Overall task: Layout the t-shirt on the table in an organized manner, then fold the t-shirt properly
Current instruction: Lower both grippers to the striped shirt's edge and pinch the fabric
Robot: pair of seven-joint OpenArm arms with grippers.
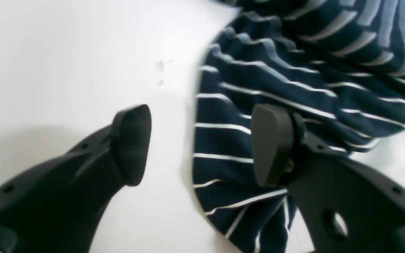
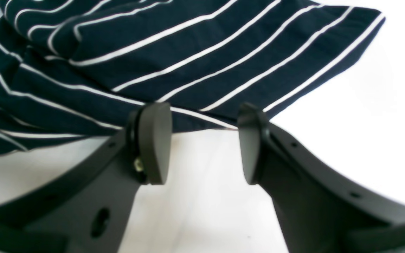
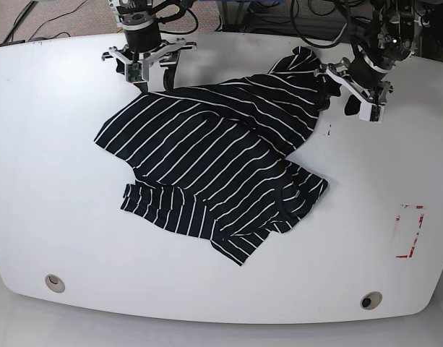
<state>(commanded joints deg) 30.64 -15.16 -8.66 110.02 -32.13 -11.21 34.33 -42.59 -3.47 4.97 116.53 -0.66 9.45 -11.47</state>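
The t-shirt (image 3: 214, 159), dark with thin white stripes, lies crumpled and partly doubled over in the middle of the white table (image 3: 55, 210). My left gripper (image 3: 350, 95) is open at the shirt's far right end. In the left wrist view the left gripper (image 1: 202, 144) straddles the edge of the t-shirt (image 1: 294, 70), with one finger over cloth and the other over bare table (image 1: 65, 52). My right gripper (image 3: 152, 72) is open at the far left edge. In the right wrist view the right gripper (image 2: 202, 144) has its tips just short of the hem of the t-shirt (image 2: 188, 45), nothing between them.
A red rectangular mark (image 3: 410, 231) sits near the table's right edge. Two small round metal holes (image 3: 55, 282) (image 3: 371, 299) lie along the front edge. Cables and arm bases crowd the far side behind the table.
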